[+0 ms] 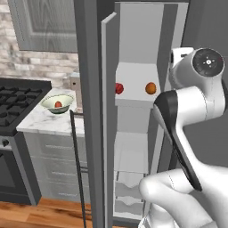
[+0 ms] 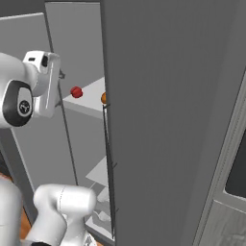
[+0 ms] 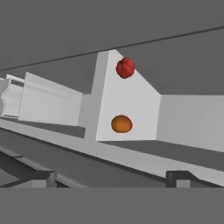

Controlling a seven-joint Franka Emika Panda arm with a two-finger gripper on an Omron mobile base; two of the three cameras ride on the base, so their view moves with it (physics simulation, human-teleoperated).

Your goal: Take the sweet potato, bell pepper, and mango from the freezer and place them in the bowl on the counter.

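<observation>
Kitchen scene. White marble counter (image 1: 46, 121) with grey veins sits over grey drawer fronts (image 1: 55, 171), a black gas stove (image 1: 18, 103) to its left, brick backsplash and a grey wall cabinet (image 1: 44, 24) behind, wood floor below. To the right of the counter stands the dark grey freezer (image 1: 91, 111), door open, pale interior walls, one shelf (image 1: 136, 84) at mid height and drawers (image 1: 129, 196) lower down.

Count: one bowl (image 1: 58, 103), pale cream-green, on the counter near the freezer side. One sweet potato (image 1: 58, 104), reddish lump, lying inside the bowl. One bell pepper (image 1: 119, 88), bright red, on the freezer shelf toward its left edge, partly hidden by the door edge in the left base view. One mango (image 1: 151, 88), orange, on the same shelf toward the right. The two are well apart, not touching. In the right base view the pepper (image 2: 76, 92) is fully visible on the shelf and the mango (image 2: 104, 98) is half cut off by the door edge.

Arm: white Franka arm (image 1: 187, 116) rises in front of the freezer opening, elbow bent, upper link raised to shelf height at the right side of the compartment. Hand camera is rolled, looking into the compartment at pepper (image 3: 125, 68) and mango (image 3: 121, 124). Gripper (image 3: 113, 177): finger tips spread wide apart, nothing between them, touching neither fruit.
</observation>
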